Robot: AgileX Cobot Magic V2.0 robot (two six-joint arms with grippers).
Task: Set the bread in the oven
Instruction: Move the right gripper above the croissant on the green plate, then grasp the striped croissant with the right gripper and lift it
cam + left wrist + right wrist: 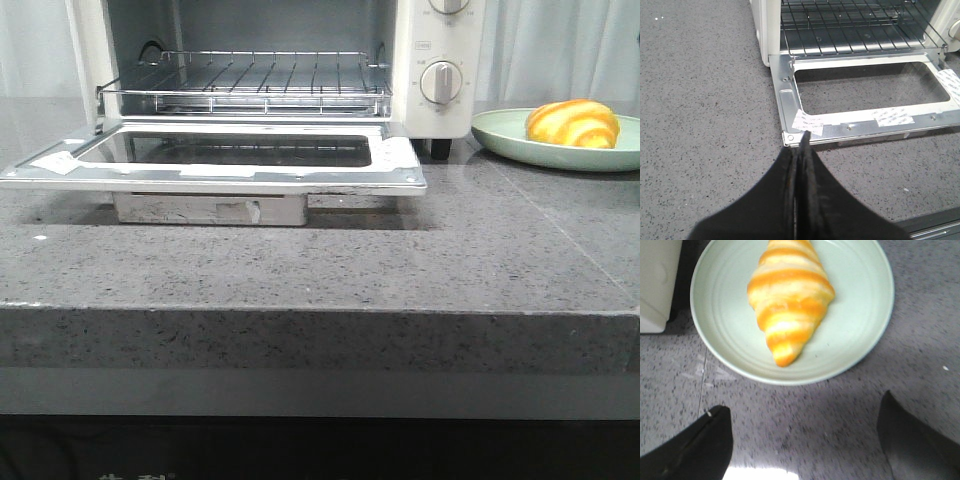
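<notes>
Glossy golden-yellow croissant-shaped bread (789,297) with orange-brown stripes lies on pale green round plate (860,345), right of cream-white toaster oven (440,60). Oven's glass door (230,155) is down flat, wire rack (250,80) bare.

You likely handle light, smooth, slippery piece, possibly soft: squeeze gently. Take hold across fat middle, not tapered tips.

Long axis runs toward right gripper (805,440), one pointed tip nearest it.

Right gripper's jaws spread wide, empty, just short of plate. Left gripper (801,150) pressed closed, empty, near door's corner.
</notes>
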